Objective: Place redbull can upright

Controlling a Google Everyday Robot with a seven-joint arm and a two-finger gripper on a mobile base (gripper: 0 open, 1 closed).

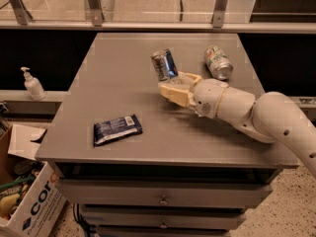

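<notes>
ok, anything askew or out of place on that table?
The redbull can is tilted, not upright, held in the gripper mid-table. The white-green can lies on its side at the back right. No spill visible.

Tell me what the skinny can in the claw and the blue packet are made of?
The redbull can, held tilted in the claw above the middle of the table, looks like thin shiny metal: its silver top glints. The blue packet near the front left looks like soft glossy plastic or foil wrap; it lies flat and looks crinkled.
</notes>
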